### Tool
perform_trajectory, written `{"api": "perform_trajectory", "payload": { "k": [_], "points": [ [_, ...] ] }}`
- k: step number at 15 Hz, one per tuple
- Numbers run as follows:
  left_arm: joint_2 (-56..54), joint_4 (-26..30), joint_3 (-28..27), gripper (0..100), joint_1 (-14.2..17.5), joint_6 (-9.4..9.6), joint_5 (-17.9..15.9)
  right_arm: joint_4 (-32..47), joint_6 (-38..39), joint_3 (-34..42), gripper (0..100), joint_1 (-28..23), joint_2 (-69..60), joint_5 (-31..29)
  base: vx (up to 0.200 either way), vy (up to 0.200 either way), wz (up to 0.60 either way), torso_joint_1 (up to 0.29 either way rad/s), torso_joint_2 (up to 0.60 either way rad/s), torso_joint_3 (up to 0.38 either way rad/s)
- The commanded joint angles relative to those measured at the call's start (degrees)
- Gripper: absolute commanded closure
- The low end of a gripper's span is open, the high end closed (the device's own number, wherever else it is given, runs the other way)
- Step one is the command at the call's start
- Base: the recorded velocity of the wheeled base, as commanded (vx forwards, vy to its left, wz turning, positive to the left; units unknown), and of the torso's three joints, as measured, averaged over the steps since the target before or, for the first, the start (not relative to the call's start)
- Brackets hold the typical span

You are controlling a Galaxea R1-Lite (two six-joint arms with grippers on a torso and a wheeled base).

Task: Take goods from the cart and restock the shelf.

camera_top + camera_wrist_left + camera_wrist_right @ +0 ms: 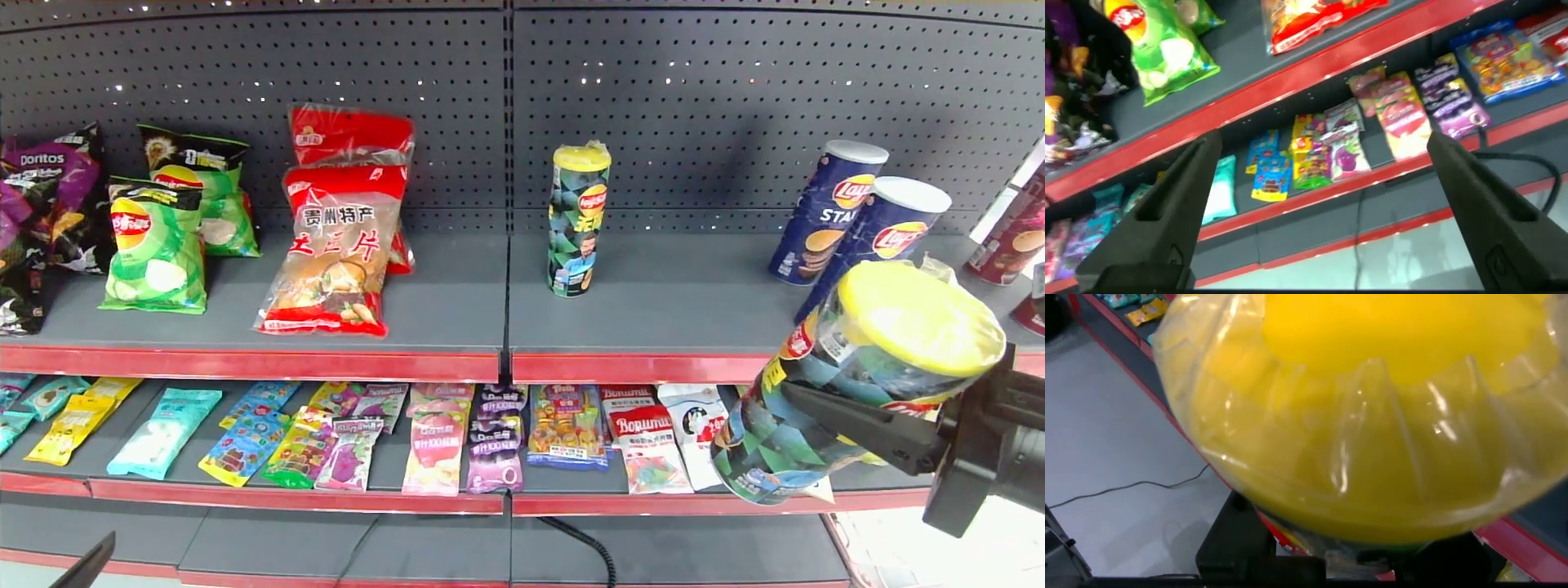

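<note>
Right gripper clamps yellow-lidded chip can.

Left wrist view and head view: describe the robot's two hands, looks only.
The left hand has two matte dark grey fingers, broad at the base and tapering to blunt wedge tips. The right hand is black: a long tapered finger runs out of a blocky body with a rounded housing behind it.
</note>
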Motion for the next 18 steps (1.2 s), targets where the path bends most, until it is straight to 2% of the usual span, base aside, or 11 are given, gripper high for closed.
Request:
{"api": "perform_trajectory", "payload": {
  "k": [1, 2, 16, 18],
  "points": [
    [0.08, -0.02, -0.09, 0, 0.00, 0.30, 0.14, 0.02, -0.01, 0.03, 100, 0.00, 0.15, -0.01, 0.000, 0.000, 0.00, 0.000, 0.00, 0.000],
    [0.16, -0.02, -0.09, 0, 0.09, 0.30, 0.23, 0.02, -0.01, -0.06, 100, 0.00, 0.33, -0.01, 0.000, 0.000, 0.00, 0.000, 0.00, 0.000],
    [0.69, -0.02, -0.44, 0, 0.00, 0.39, 0.14, 0.02, -0.01, -0.94, 100, 0.27, 0.15, 0.07, 0.200, 0.000, 0.00, 0.002, 0.00, 0.001],
    [0.69, -0.02, -0.62, 0, 0.00, 1.44, -0.03, 0.02, -0.01, -0.94, 100, 1.85, -0.46, 0.07, 0.000, 0.000, 0.00, 0.000, 0.00, 0.000]
  ]
}}
